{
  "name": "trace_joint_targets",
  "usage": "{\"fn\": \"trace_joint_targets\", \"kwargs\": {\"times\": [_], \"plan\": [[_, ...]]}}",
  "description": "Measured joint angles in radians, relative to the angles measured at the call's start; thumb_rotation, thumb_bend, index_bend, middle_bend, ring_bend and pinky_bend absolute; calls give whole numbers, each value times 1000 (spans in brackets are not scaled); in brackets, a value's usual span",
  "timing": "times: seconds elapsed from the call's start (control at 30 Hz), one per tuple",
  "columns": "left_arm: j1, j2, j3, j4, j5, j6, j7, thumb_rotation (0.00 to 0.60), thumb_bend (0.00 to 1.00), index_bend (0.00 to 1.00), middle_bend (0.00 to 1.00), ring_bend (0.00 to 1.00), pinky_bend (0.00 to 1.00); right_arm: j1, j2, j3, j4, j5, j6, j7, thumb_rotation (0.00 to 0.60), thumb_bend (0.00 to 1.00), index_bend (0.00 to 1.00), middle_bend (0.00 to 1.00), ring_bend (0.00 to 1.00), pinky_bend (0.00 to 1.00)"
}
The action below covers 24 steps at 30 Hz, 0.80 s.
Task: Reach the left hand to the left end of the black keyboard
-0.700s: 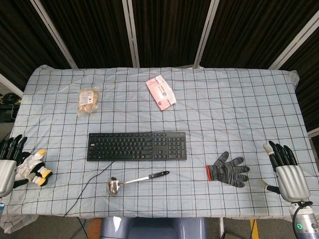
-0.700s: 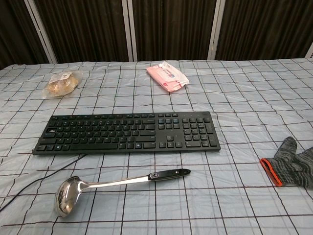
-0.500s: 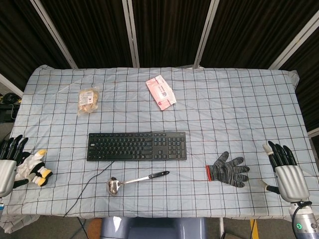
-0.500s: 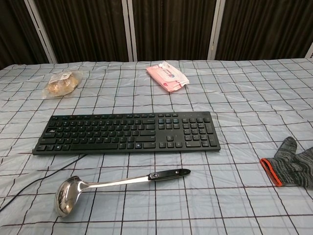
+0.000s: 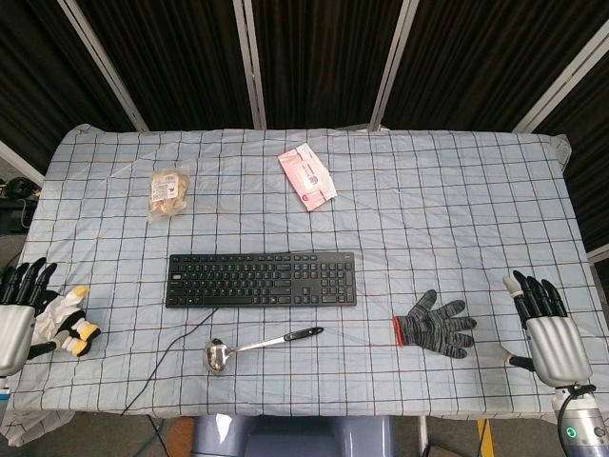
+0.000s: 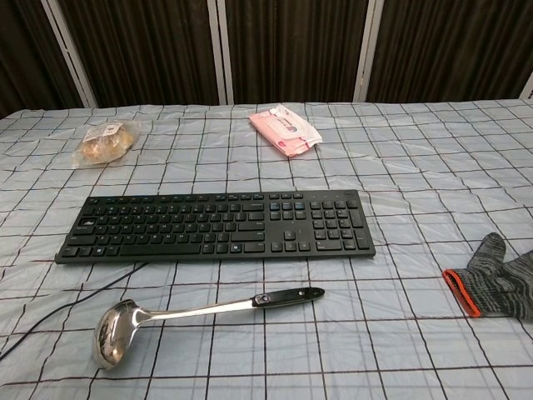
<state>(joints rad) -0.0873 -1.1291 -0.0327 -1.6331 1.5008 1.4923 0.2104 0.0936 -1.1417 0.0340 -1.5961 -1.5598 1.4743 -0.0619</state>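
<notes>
The black keyboard [image 5: 262, 279] [image 6: 215, 227] lies flat near the middle of the checked tablecloth, its cable trailing off the left end toward the front edge. My left hand [image 5: 17, 314] hovers at the table's front left corner, fingers straight and apart, holding nothing, far left of the keyboard's left end. My right hand [image 5: 549, 328] is at the front right corner, fingers extended and empty. Neither hand shows in the chest view.
A white and yellow plush toy lies beside my left hand. A steel ladle [image 5: 257, 345] [image 6: 191, 318] sits in front of the keyboard. A grey glove [image 5: 436, 324] [image 6: 497, 279] lies front right. A snack bag [image 5: 168, 190] and a pink packet [image 5: 306, 175] lie at the back.
My left hand has shifted very slightly; otherwise nothing has visibly moved.
</notes>
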Motion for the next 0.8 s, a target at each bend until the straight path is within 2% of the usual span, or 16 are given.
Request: {"fn": "trace_joint_targets", "kwargs": {"times": [0.03,0.07,0.1,0.13,0.17,0.23,0.3,0.37,0.5,0.63,0.8], "plan": [[-1,0,0,-1,0,-2,2,600,77,0,0,0,0,-1,0,0,-1,1,0,-1,600,57,6,0,0,0],[-2,0,0,-2,0,-3,6,600,159,0,11,16,14,-1,1,0,-2,2,1,-1,600,57,7,0,0,0],[-4,0,-1,-3,1,-3,11,600,263,0,71,82,71,-2,1,0,-2,3,1,-2,600,56,8,0,0,0],[-5,-1,-2,-4,2,-3,17,600,361,0,153,161,142,-2,2,0,-3,4,1,-2,600,56,8,0,0,0],[-7,-1,-5,-8,3,-2,29,600,504,0,317,315,269,-3,3,1,-4,8,1,-1,600,56,9,0,0,0],[-12,-1,-11,-18,5,1,52,600,703,0,603,561,449,-5,4,2,-10,14,2,2,600,57,12,0,0,0],[-23,1,-17,-43,9,-3,84,600,835,0,736,670,516,-6,6,5,-15,18,2,5,600,56,15,0,0,0],[-36,7,-21,-80,3,-23,105,600,920,0,799,722,556,-4,6,6,-15,19,0,5,600,56,18,0,0,0],[-75,31,-31,-186,-37,-106,166,600,984,0,827,753,585,0,2,6,-14,17,-6,4,600,57,21,0,0,0],[-133,55,-42,-299,-114,-216,273,600,1000,0,834,762,593,1,3,6,-14,18,-9,9,600,59,24,0,0,0],[-223,69,-57,-408,-304,-332,438,600,1000,0,836,766,600,-1,8,8,-19,27,-9,26,600,60,27,0,0,0]]}}
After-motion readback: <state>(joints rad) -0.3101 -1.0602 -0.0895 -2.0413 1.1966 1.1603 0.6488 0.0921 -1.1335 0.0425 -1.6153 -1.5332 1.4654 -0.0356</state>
